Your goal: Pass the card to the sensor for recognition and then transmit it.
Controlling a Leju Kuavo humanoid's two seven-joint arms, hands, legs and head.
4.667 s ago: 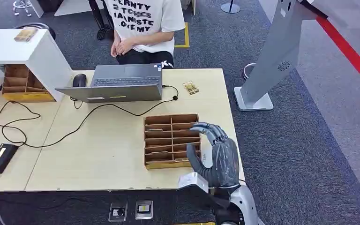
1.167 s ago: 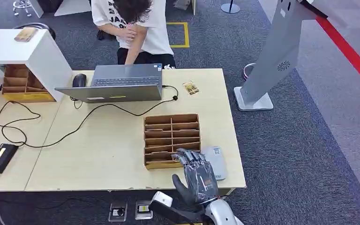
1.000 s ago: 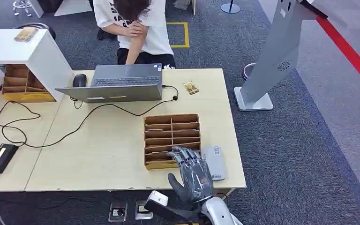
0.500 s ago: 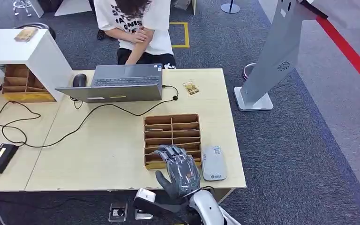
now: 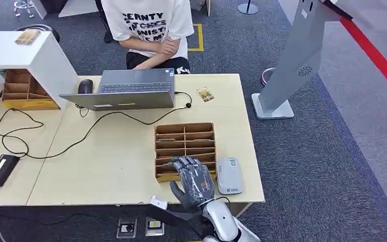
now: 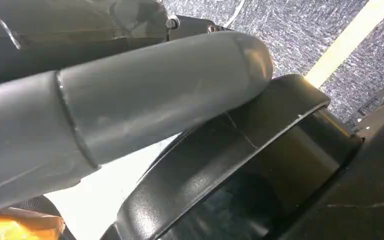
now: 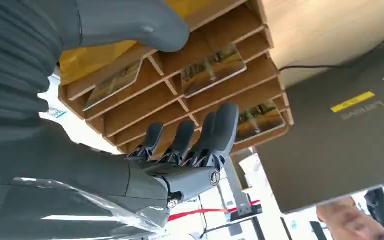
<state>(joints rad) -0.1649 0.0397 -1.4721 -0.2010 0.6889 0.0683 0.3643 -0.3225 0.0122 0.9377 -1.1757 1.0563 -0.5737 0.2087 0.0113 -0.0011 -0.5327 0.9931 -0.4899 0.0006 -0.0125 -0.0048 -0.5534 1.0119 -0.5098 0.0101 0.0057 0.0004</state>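
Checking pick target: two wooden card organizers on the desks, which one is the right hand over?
The wooden organizer beside the grey sensor; the right hand hovers over its near edge. The other organizer sits far left under the white shelf.

Printed in black capitals on the seated person's white T-shirt: "ERNTY" on the top line, the lower lines only partly legible. Too small or blurred to read: the yellow sticker on the grey laptop lid and the label on the grey-white flat sensor pad.

right robot hand | moved left off sensor | now over wooden organizer
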